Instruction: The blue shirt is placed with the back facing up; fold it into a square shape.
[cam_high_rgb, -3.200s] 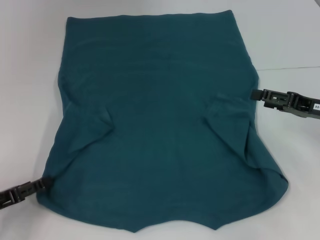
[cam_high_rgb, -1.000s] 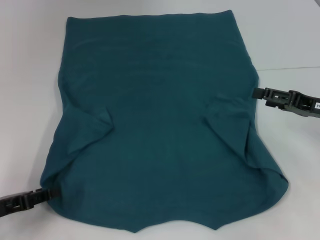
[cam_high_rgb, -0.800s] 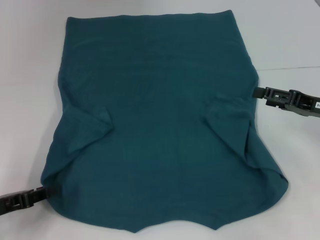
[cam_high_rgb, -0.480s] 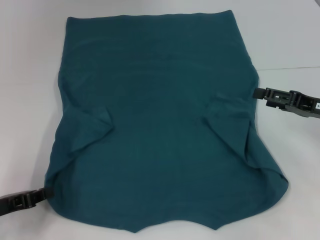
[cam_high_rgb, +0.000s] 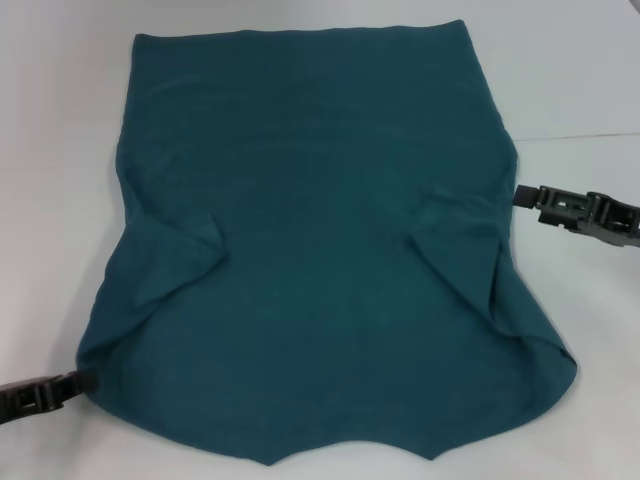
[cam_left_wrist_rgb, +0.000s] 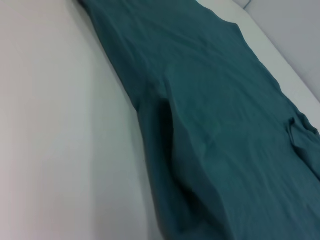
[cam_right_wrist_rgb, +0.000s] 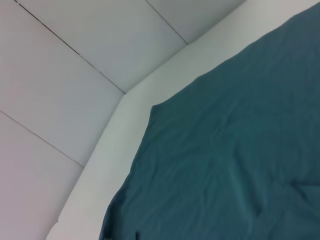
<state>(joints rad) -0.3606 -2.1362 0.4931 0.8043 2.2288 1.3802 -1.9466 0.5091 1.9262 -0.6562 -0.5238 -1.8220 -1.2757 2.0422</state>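
The blue shirt (cam_high_rgb: 310, 260) lies spread flat over most of the white table (cam_high_rgb: 50, 150), both short sleeves folded inward onto its body. My left gripper (cam_high_rgb: 88, 379) is at the shirt's near left corner, shut on the fabric edge, which follows it. At the shirt's right edge, about halfway up beside the folded sleeve, my right gripper (cam_high_rgb: 517, 194) hovers well clear of the cloth. The left wrist view looks along the blue shirt (cam_left_wrist_rgb: 225, 125) and its raised left edge. In the right wrist view the blue shirt (cam_right_wrist_rgb: 240, 160) shows its far corner.
Bare white tabletop flanks the shirt on both sides. A seam line (cam_high_rgb: 580, 135) crosses the table at the right. The right wrist view shows the table's far edge (cam_right_wrist_rgb: 105, 150) and white panelled walls (cam_right_wrist_rgb: 75, 60) beyond it.
My left gripper drew the shirt's near left corner a little leftward. My right gripper slid slightly to the right, away from the shirt's edge. The rest of the shirt stayed put.
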